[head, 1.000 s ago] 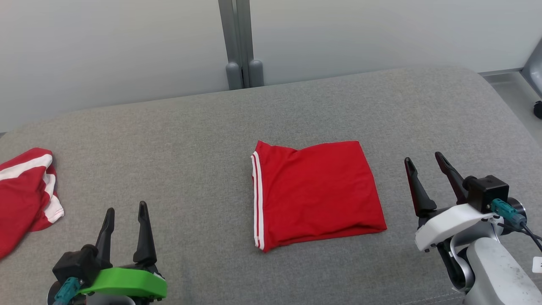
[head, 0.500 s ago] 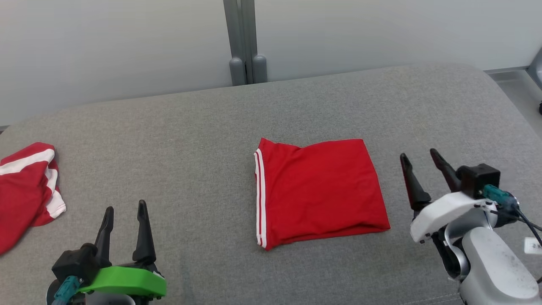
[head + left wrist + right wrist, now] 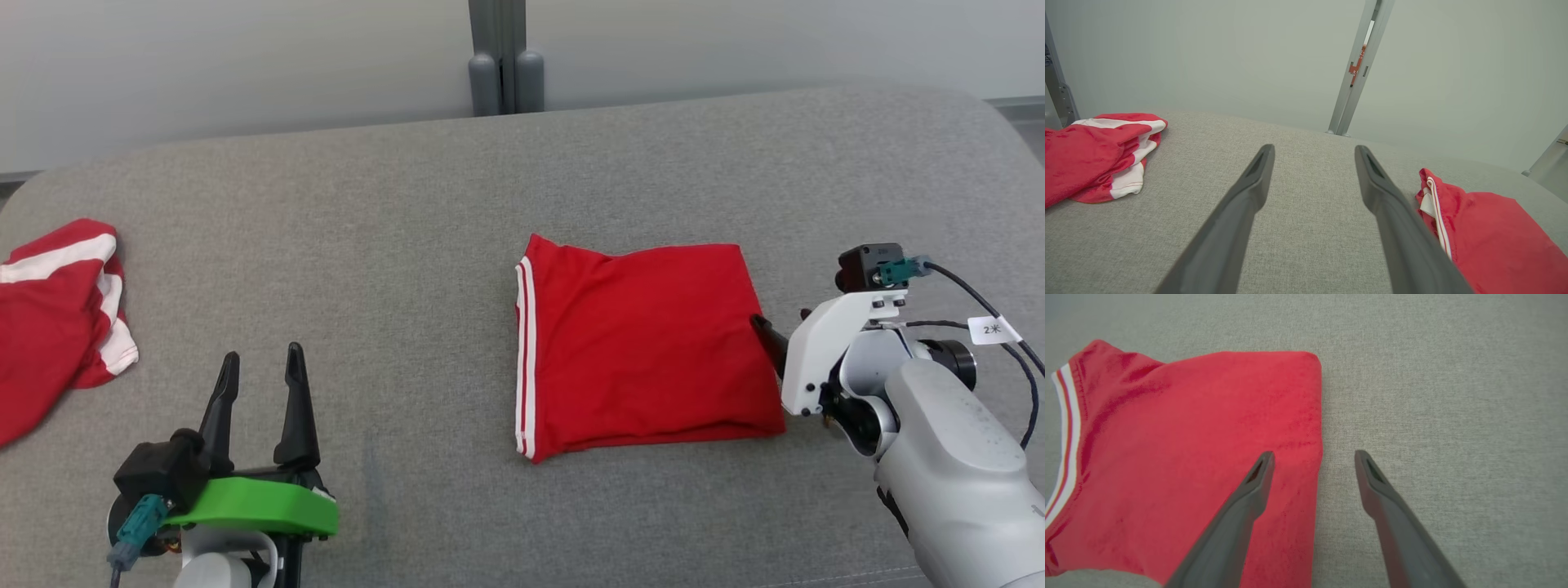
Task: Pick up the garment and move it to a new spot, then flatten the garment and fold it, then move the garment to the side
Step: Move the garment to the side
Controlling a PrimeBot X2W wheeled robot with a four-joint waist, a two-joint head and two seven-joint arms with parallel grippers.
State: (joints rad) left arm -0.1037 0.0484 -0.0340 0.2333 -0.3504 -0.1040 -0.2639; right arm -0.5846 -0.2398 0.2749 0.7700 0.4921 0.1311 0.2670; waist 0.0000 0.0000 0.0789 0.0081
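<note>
Finds the folded garment (image 3: 645, 351) flat on the grey cushion (image 3: 326, 245), on the robot's side of the grey post (image 3: 506, 57) and a little to its right. Judges the fold done, with only the sideways move left to do.

Holds nothing in the right gripper (image 3: 1313, 457): jaws spread wide, straddling the garment's right-hand fold, one finger above red cloth, the other above bare cushion. Cannot tell touching from hovering. Shows the left gripper (image 3: 263, 359) likewise wide and empty, well left of the post, close to the robot. Shows a crumpled garment (image 3: 57, 310), also red, far to the post's left.

Risks from here:
- Closing too shallow and pinching only the top layers, so dropping the lower ones and opening the fold.
- Dragging rather than lifting, with the rough cushion weave catching and bunching the cloth.
- Carrying by one edge alone, with the striped side sagging loose.
- Travelling too far left of the post and landing on the crumpled garment.
</note>
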